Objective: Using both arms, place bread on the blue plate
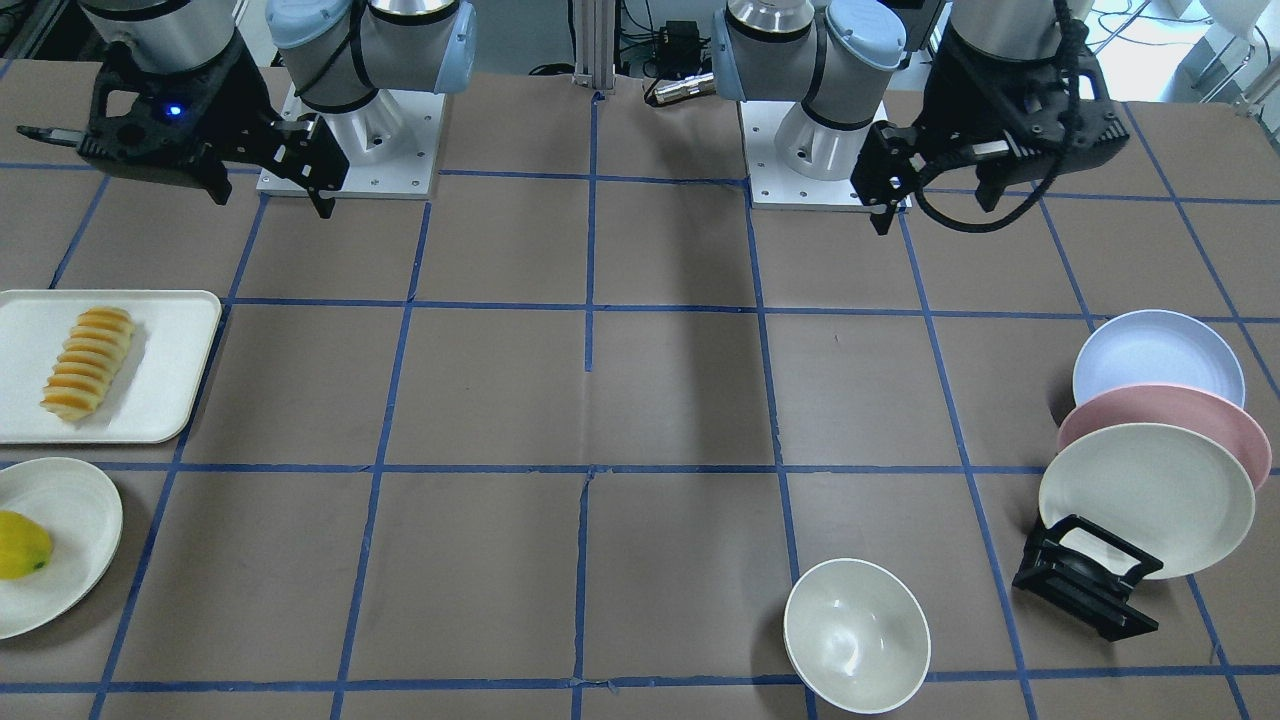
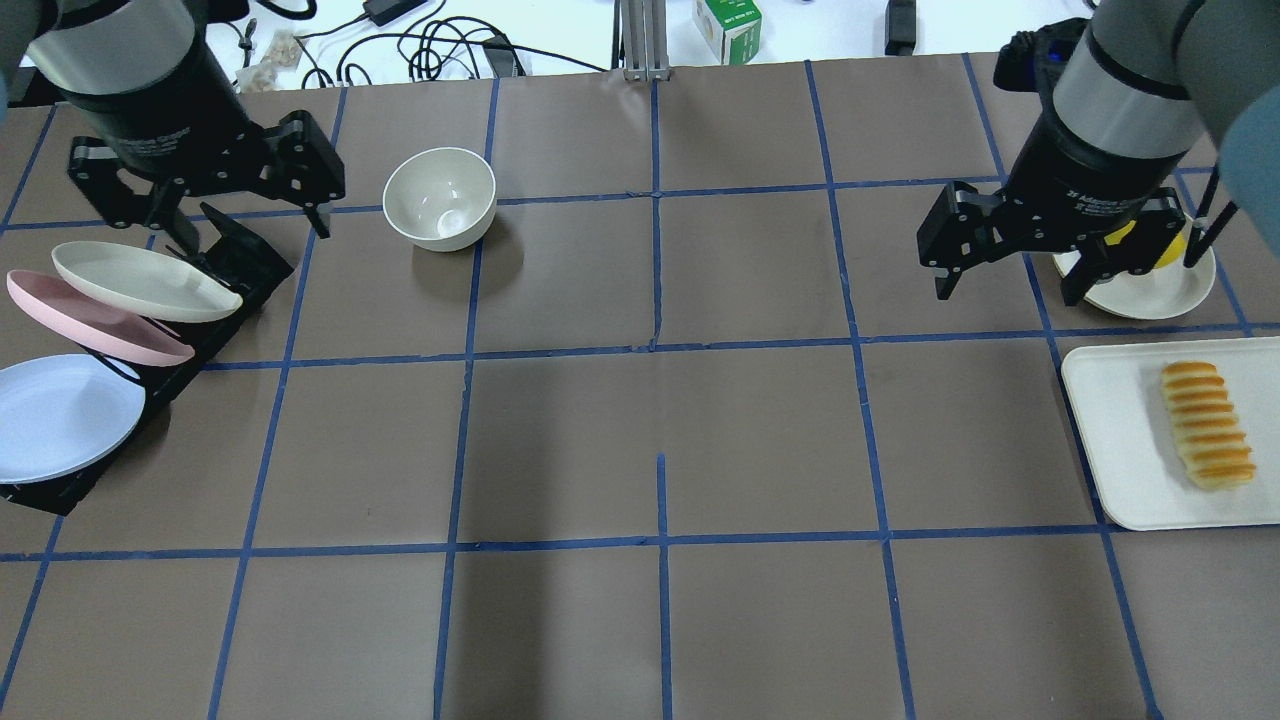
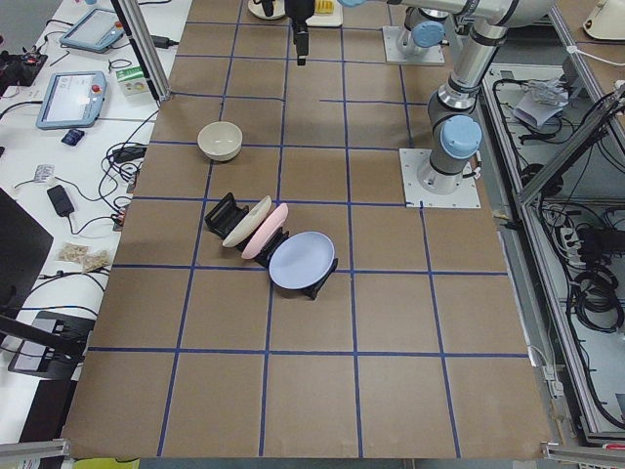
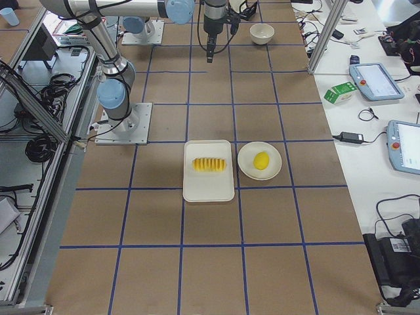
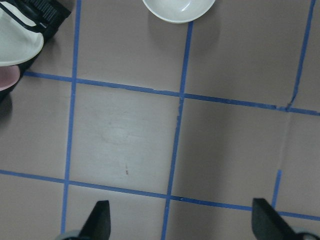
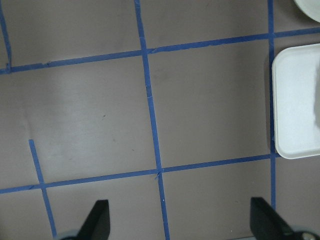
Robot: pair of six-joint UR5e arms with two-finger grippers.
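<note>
The bread (image 1: pixel 88 362) lies on a white tray (image 1: pixel 170 340) on my right side; it also shows in the overhead view (image 2: pixel 1207 424). The blue plate (image 1: pixel 1158 355) leans in a black rack (image 1: pixel 1085 590) on my left side, also seen from overhead (image 2: pixel 60 415). My left gripper (image 2: pixel 250 225) is open and empty, high above bare table. My right gripper (image 2: pixel 1008 285) is open and empty, above the table beside the tray. Both wrist views show wide-apart fingertips (image 5: pixel 100 220) (image 6: pixel 97 217) over bare table.
A pink plate (image 1: pixel 1170 415) and a cream plate (image 1: pixel 1145 495) lean in the same rack. A cream bowl (image 1: pixel 856 635) stands near the far edge. A yellow lemon-like fruit (image 1: pixel 20 545) lies on a cream plate (image 1: pixel 80 500) beside the tray.
</note>
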